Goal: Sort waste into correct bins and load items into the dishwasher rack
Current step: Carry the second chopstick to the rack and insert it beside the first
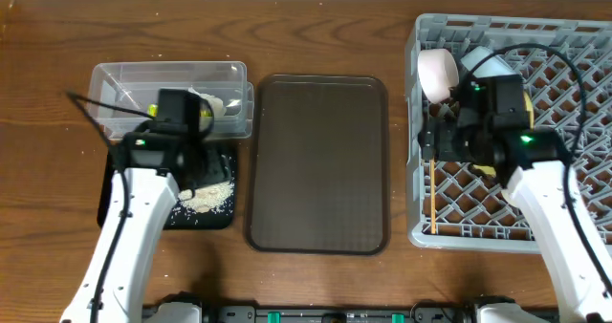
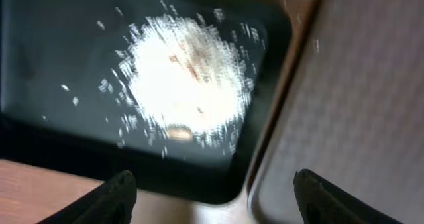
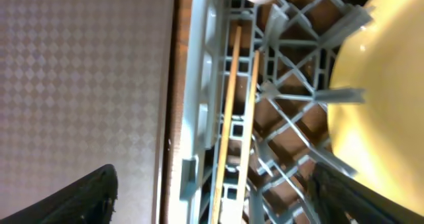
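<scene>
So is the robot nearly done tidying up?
Nearly. Done: beige rice scraps lie in the shallow black tray, white and yellow-green rubbish sits in the clear plastic tub, and two wooden chopsticks, a round yellow plate, a pale pink bowl and a light blue bowl are in the grey plastic rack. In hand: nothing; left gripper and right gripper are open. Left: I cannot see any cup in the rack.

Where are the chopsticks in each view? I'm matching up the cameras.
Overhead: chopsticks lie along the left edge of the rack.
Left wrist: not in it.
Right wrist: centre, running top to bottom.
Shared landmark: brown tray.
</scene>
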Available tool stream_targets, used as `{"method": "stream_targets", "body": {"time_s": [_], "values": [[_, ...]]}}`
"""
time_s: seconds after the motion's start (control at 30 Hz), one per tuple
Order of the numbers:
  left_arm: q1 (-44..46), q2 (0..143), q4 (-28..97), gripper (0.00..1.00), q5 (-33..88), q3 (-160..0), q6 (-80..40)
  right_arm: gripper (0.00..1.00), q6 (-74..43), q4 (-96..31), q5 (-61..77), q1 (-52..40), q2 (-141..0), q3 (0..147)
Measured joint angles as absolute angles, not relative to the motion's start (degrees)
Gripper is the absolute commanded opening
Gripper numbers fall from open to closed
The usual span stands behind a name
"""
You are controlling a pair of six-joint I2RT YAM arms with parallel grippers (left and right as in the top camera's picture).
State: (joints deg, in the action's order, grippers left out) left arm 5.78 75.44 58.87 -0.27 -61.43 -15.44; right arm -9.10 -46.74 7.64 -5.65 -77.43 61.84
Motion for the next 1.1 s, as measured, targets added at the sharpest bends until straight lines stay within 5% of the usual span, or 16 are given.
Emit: {"method": "stream_targets", "body": {"time_s": [0.33,0.63,0.67,1.1], "values": [[7.6,73.4,66.4,0.79,-0.1,-60.8,-13.5,0.99,-8.9,-51.7,8.4,-3.2,-68.2,60.9],[7.6,52.7,63.2,0.79,-0.2,-55.9,-13.5,0.99,-10.7,-49.9,6.8,-3.2,-51.2,48.2],[7.6,50.0,62.7,0.96,-0.2,-55.4,-13.5,0.99,-10.9,-49.1,6.3,-3.2,-48.0,46.0],[7.6,36.4,59.5,0.97,-0.2,-53.9,-13.7,0.99,-11.5,-50.3,1.8,-3.1,-31.4,38.5]]}}
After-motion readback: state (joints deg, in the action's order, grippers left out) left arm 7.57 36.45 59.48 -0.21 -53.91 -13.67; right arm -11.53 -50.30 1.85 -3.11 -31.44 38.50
